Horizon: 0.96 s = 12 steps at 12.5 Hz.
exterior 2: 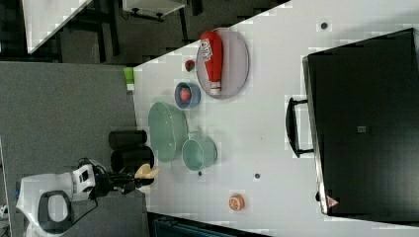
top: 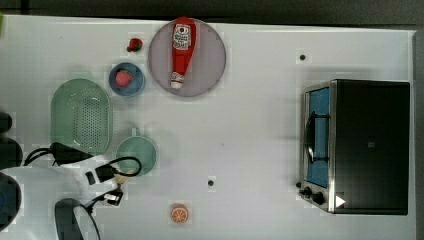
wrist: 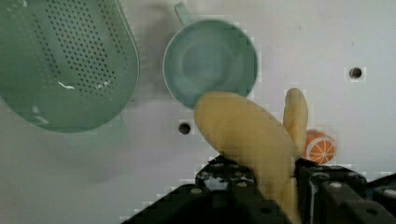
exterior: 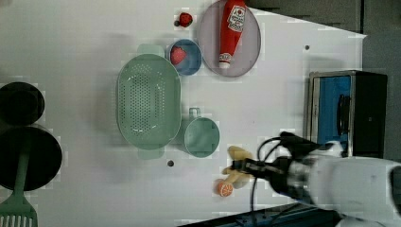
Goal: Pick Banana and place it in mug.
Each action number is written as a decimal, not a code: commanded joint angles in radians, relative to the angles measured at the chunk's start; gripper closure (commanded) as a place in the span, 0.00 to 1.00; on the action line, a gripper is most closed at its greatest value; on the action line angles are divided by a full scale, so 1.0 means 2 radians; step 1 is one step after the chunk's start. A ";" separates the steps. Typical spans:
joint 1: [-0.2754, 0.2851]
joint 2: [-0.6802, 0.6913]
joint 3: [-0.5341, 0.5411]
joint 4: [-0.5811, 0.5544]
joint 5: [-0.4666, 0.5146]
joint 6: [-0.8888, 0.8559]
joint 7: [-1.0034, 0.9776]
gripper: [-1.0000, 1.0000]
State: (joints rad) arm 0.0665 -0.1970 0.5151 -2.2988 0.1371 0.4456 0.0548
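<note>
While the arm hangs above the white table point(top: 260, 130), we see the gripper point(wrist: 268, 186) clenched on the banana point(wrist: 243, 135), which is lifted off the table and juts out past the black fingers point(wrist: 322, 186) in the wrist view. In the left view the banana point(exterior: 238, 165) hangs near the mug point(exterior: 202, 137), toward the left view's right, with the orange slice point(exterior: 224, 188) just beside it in that picture. The mug point(top: 136, 155) stands upright with nothing in it, close beside the perforated green basket point(top: 81, 116). In the top view, a blue bowl point(top: 127, 79) holds a strawberry point(top: 123, 78), a ketchup bottle point(top: 183, 50) lies on a grey plate point(top: 210, 60), and a toaster oven point(top: 360, 145) sits at the top view's right.
</note>
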 commanded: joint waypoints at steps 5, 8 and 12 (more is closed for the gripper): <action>-0.020 0.102 -0.011 -0.038 -0.005 0.172 0.073 0.69; -0.020 0.121 -0.022 -0.044 -0.005 0.182 0.073 0.37; -0.020 0.099 -0.026 -0.035 -0.004 0.183 0.073 0.00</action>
State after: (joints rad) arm 0.0256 0.0539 0.4688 -2.4141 0.1247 0.7910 0.1477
